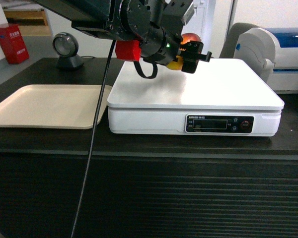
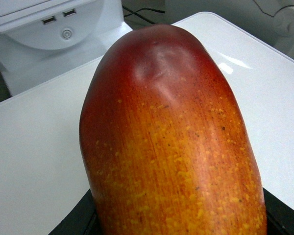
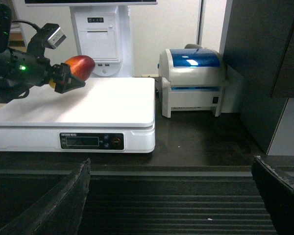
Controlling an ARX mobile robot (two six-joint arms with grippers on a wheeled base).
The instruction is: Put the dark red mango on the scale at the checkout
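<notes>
At the far left of the head view a red box (image 1: 11, 43) carries pale writing too small to read, and a round dark scanner (image 1: 67, 49) stands behind the flat beige tray (image 1: 44, 105) on the black checkout (image 1: 149, 148), whose front is ribbed. The scale (image 1: 198, 94) sits just right of the tray; small lettering on its dark display panel (image 1: 219, 123) is illegible. The left gripper (image 1: 186, 52) hangs above the scale's rear platform, its fingers clamped on the dark red mango (image 2: 171, 147), which is held clear of the white surface. The mango's skin is smooth, deep red at the tip fading to speckled orange-yellow toward the gripper. A white-and-blue printer (image 3: 193, 81) stands right of the scale. The right gripper's (image 3: 171, 196) dark fingers sit wide apart at the lower edge of its own view, holding nothing.
</notes>
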